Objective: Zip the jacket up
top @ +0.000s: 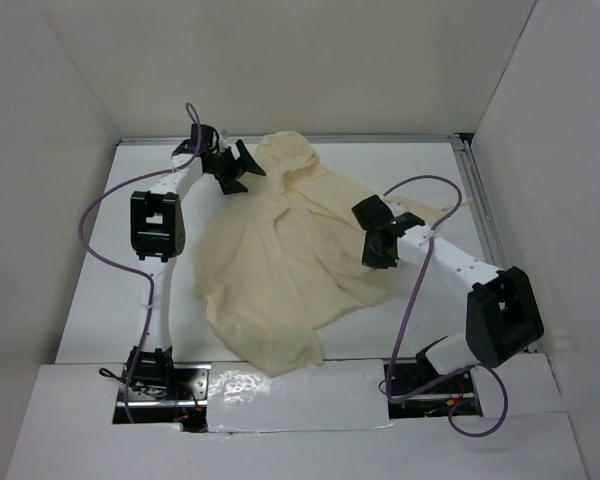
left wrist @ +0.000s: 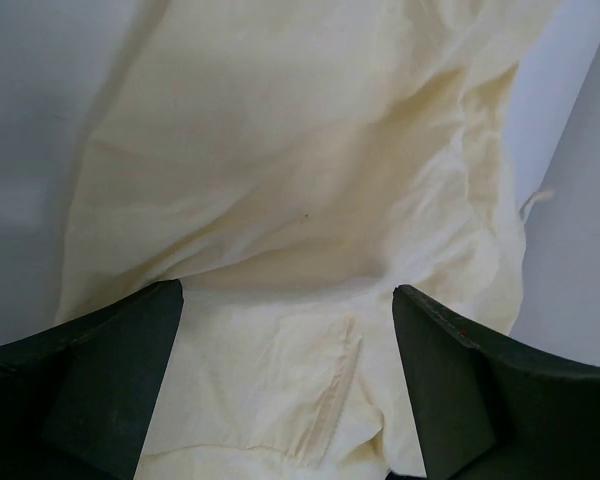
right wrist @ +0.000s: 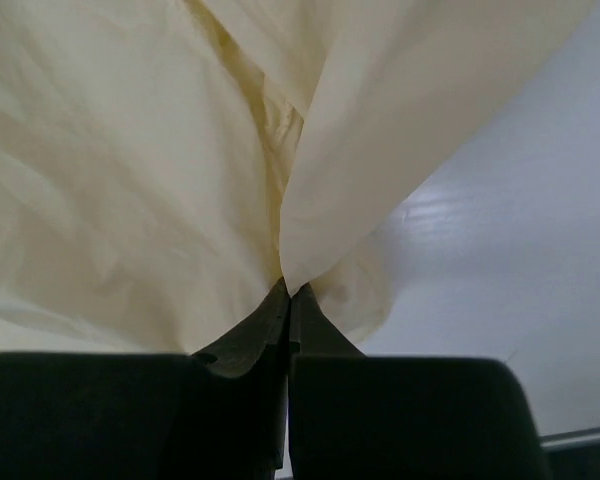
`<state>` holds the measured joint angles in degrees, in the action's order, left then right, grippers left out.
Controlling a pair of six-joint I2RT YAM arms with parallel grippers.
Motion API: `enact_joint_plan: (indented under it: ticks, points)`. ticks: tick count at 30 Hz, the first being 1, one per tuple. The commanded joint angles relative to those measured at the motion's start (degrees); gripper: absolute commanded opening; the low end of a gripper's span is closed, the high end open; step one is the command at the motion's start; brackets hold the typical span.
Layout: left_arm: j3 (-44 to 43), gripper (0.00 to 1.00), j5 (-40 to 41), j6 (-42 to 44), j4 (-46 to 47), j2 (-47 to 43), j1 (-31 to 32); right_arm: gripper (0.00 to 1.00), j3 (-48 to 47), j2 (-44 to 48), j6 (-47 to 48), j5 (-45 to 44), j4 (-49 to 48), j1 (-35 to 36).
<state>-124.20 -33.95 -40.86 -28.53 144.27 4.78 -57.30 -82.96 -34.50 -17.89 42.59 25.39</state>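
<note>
The pale cream-yellow jacket (top: 280, 260) lies crumpled on the white table, hood toward the back. My left gripper (top: 242, 166) is open at the far left, just beside the hood; in the left wrist view its dark fingers (left wrist: 110, 370) stand wide apart above the jacket cloth (left wrist: 280, 180), where a stitched seam (left wrist: 325, 400) shows. My right gripper (top: 372, 250) is shut on a fold of the jacket's right side; in the right wrist view (right wrist: 290, 292) the cloth (right wrist: 130, 170) is pinched between the closed tips. The zipper and its dark pull are not visible.
White walls enclose the table (top: 130, 300) on the left, back and right. A metal rail (top: 480, 200) runs along the right edge. Purple cables (top: 90, 230) loop off both arms.
</note>
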Motion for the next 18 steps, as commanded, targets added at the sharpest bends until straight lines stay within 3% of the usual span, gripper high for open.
enact_joint_plan:
  ticks: [1,3,4,6,7,10,12,16,18]
  points:
    - [-4.6,0.99,-2.1,-0.4,-4.3,3.0,-1.8,0.00,2.8,3.6,-5.1,0.5,5.7,4.9]
    - [-3.7,0.99,-2.5,-1.5,-0.3,2.2,-2.2,0.08,5.9,6.6,-2.7,13.0,-0.6,10.0]
    - [-3.9,0.99,-2.5,-1.6,0.7,2.1,-2.4,0.18,8.1,8.6,-1.5,17.5,-6.0,11.3]
    - [-7.9,0.99,-4.0,-2.2,1.6,2.9,-3.3,0.28,9.5,10.5,0.4,27.2,-10.2,12.5]
    - [-9.4,0.99,-4.9,-2.4,1.6,3.1,-3.5,0.47,9.7,12.8,1.1,28.3,-11.7,12.2]
    - [-12.4,0.99,-9.2,-2.2,3.4,1.2,-4.6,0.83,6.9,16.5,2.6,22.0,-8.0,9.1]
    - [-11.9,0.99,-8.7,-0.7,4.5,-1.3,-4.5,0.94,5.2,17.9,1.8,16.3,-6.0,3.6]
    - [-5.7,0.99,-8.8,4.7,3.3,-12.5,-4.6,0.96,4.7,17.0,-0.3,16.5,-3.8,-10.8]
    - [3.3,0.99,-8.8,8.0,2.7,-17.4,-4.6,0.96,5.7,14.9,-2.7,15.8,-3.0,-18.9]
